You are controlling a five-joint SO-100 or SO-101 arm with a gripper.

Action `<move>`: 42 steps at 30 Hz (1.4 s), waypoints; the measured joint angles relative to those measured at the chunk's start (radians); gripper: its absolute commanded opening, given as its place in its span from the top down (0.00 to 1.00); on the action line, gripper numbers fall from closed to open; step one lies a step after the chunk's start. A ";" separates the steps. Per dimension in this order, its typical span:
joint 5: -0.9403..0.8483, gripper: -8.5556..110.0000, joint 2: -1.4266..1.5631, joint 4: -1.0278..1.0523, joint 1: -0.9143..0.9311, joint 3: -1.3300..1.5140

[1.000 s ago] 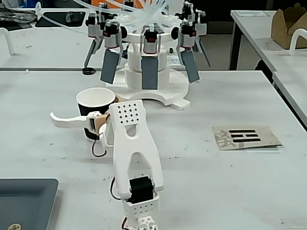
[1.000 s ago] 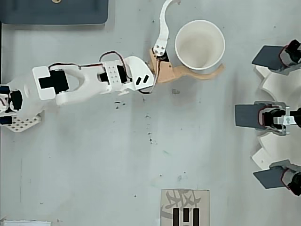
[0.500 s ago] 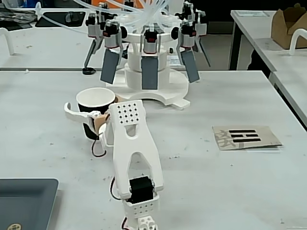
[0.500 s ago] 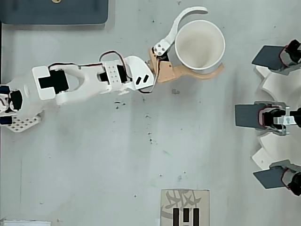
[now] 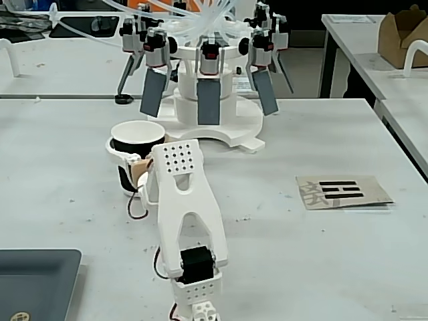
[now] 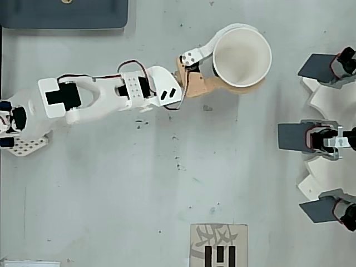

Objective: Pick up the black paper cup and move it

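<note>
Pincer clamped around cup, upper right of overhead frame; cup upright on counter, ready for lift.

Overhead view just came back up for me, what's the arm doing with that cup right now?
The gripper has closed around the black paper cup: the white finger wraps one side and the tan finger the other. In the fixed view the cup looks still on the table, upright, not yet lifted.
</note>
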 measured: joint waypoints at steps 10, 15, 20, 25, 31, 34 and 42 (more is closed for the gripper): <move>0.000 0.86 0.000 0.002 0.000 0.000; 0.000 0.87 0.015 0.008 0.000 0.037; -0.014 0.86 0.100 0.021 0.000 0.104; -0.040 0.86 0.187 0.021 0.000 0.186; -0.069 0.84 0.295 0.018 0.023 0.301; -0.084 0.85 0.341 0.003 0.041 0.362; -0.127 0.84 0.454 -0.069 0.080 0.509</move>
